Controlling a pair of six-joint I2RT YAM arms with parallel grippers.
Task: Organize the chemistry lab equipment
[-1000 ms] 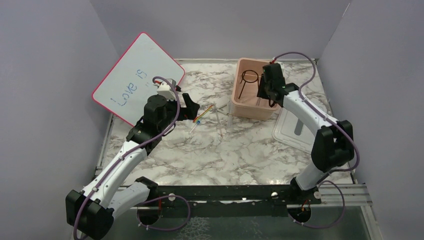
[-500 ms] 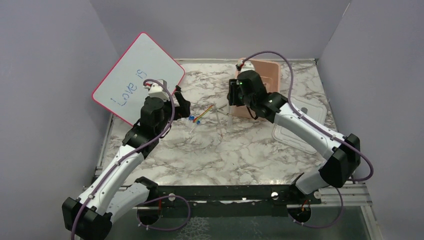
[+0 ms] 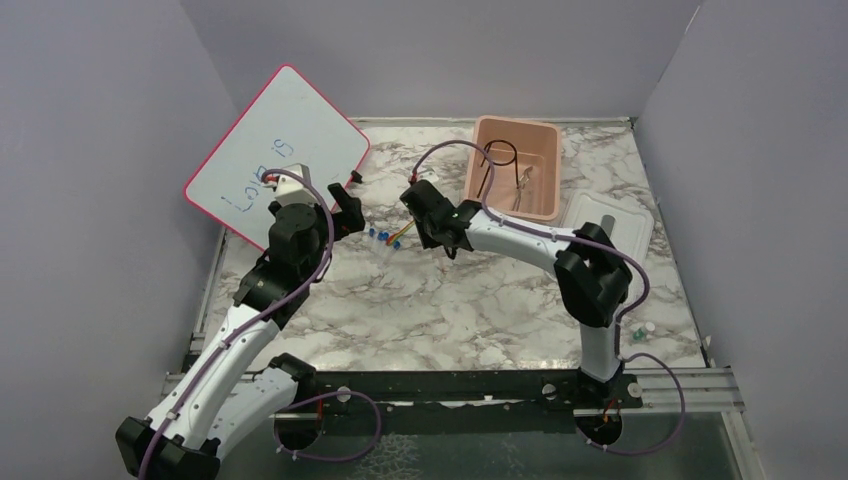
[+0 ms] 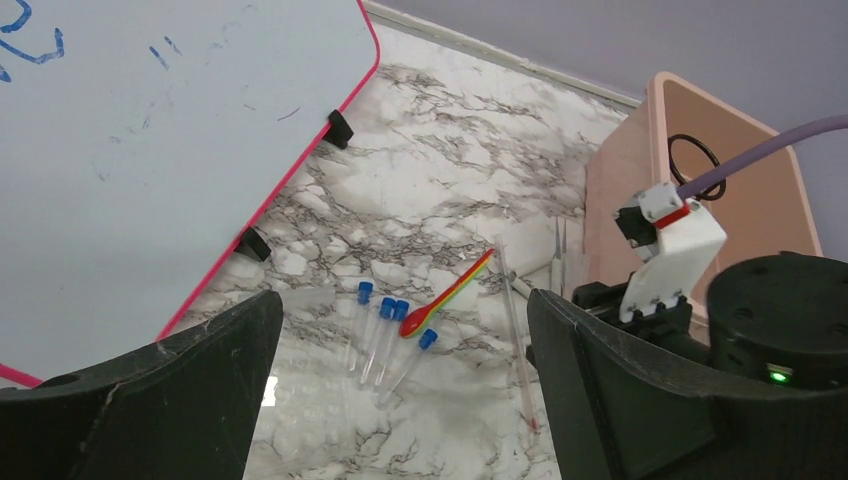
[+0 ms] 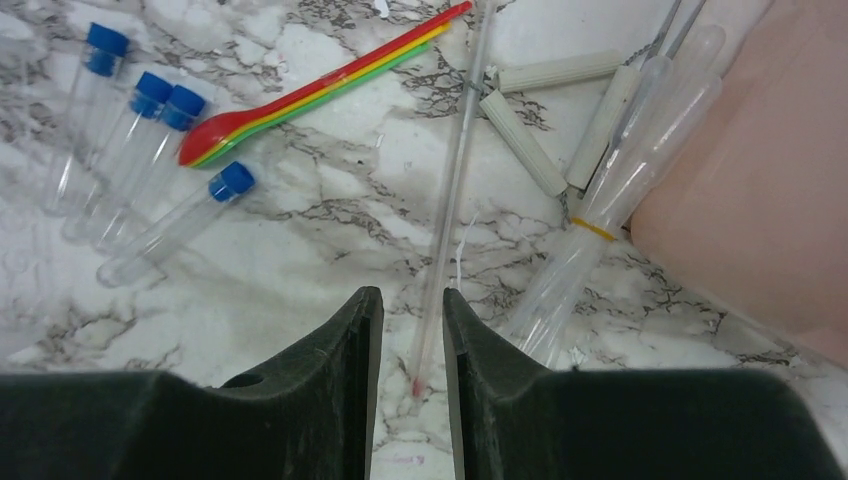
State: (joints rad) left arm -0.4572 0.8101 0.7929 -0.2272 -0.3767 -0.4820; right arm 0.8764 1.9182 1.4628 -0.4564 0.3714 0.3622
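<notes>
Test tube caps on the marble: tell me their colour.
Blue caps, clearest in the right wrist view.

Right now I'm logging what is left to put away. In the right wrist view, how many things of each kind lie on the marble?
blue-capped tubes: 4
bundle of stacked coloured spoons: 1
thin glass rod: 1
white-sleeved wire triangle: 1
banded bundle of clear pipettes: 1
Total: 8

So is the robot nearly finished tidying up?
Not yet. The ring stand and tongs are in the pink tub. The right tool sits open astride the thin glass rod. The blue-capped tubes, colored spoons and pipettes lie on the table.
</notes>
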